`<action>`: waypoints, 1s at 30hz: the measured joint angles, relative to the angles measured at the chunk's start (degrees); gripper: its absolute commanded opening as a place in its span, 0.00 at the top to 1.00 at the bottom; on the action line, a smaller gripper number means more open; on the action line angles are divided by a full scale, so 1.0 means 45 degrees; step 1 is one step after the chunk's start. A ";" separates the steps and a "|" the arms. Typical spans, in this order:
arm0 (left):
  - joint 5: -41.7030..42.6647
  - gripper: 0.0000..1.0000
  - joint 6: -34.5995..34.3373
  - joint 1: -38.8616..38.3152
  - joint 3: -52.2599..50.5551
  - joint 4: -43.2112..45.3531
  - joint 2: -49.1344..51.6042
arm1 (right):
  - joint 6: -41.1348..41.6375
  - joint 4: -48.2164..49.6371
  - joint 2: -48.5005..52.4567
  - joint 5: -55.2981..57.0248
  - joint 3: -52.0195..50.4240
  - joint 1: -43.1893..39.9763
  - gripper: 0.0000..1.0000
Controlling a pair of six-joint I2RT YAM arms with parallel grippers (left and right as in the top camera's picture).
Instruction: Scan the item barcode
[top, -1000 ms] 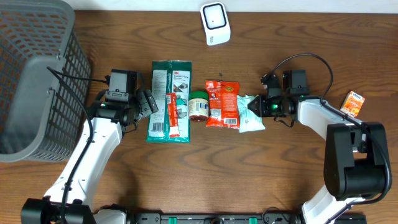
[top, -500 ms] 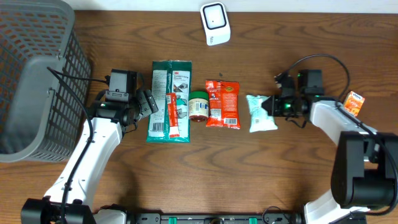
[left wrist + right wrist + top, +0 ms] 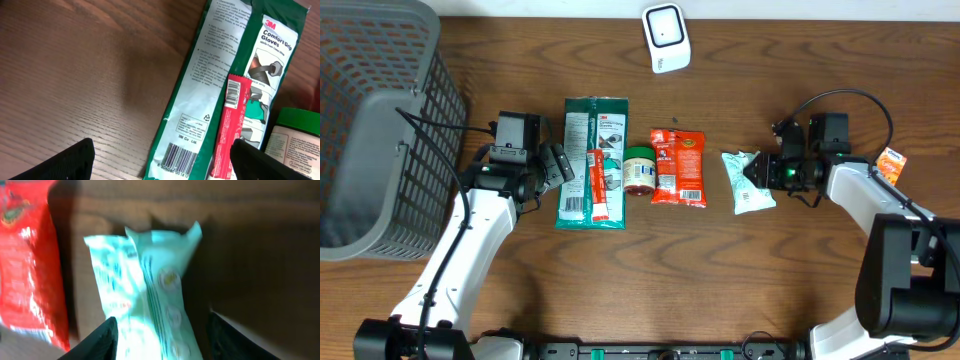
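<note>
Right gripper (image 3: 767, 172) is pulling back toward its own side and dragging the pale teal packet (image 3: 748, 182) with it. A second ago the packet was lying against the red snack pack (image 3: 678, 167); now it's sitting well apart from it on bare worktop (image 3: 800, 280), slightly tilted. The jaws were clamped on the packet's end half a second ago and are now spreading. The right wrist view is showing the packet (image 3: 145, 295) between the two fingers (image 3: 102, 337) with a gap on one side, so it's lying loose, not pinched. I'm reading this as separate first, then regrasp: the item is getting isolated, but no scan is happening yet, and the scanner (image 3: 666, 38) is standing well away at the far edge. The right arm is lying low, forearm reaching in from the right, wrist pointing at the centre. The left arm isn't moving at all. Left gripper (image 3: 558, 163) is hovering just beside the glove pack (image 3: 593, 140), jaws spread wide and holding nothing. Its camera is looking down at that pack's barcode and at the red stick pack (image 3: 231, 130) lying on top.
</note>
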 measured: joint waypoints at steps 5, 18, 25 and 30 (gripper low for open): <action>0.0000 0.13 0.0000 0.0000 0.0000 0.0000 0.0000 | -0.0321 -0.0962 -0.0860 0.0019 0.0019 -0.0257 0.47; 0.0000 0.13 0.0000 0.0000 0.0000 0.0000 0.0000 | -0.0287 -0.2812 -0.1005 0.0840 0.0058 -0.0267 0.47; 0.0000 0.13 0.0000 0.0000 0.0000 -0.0005 0.0000 | -0.0170 -0.2628 -0.1001 0.0908 -0.0340 0.0049 0.45; 0.0000 0.13 0.0000 0.0000 0.0000 0.0000 0.0000 | -0.0165 -0.2628 -0.1001 0.0685 -0.0568 0.0437 0.44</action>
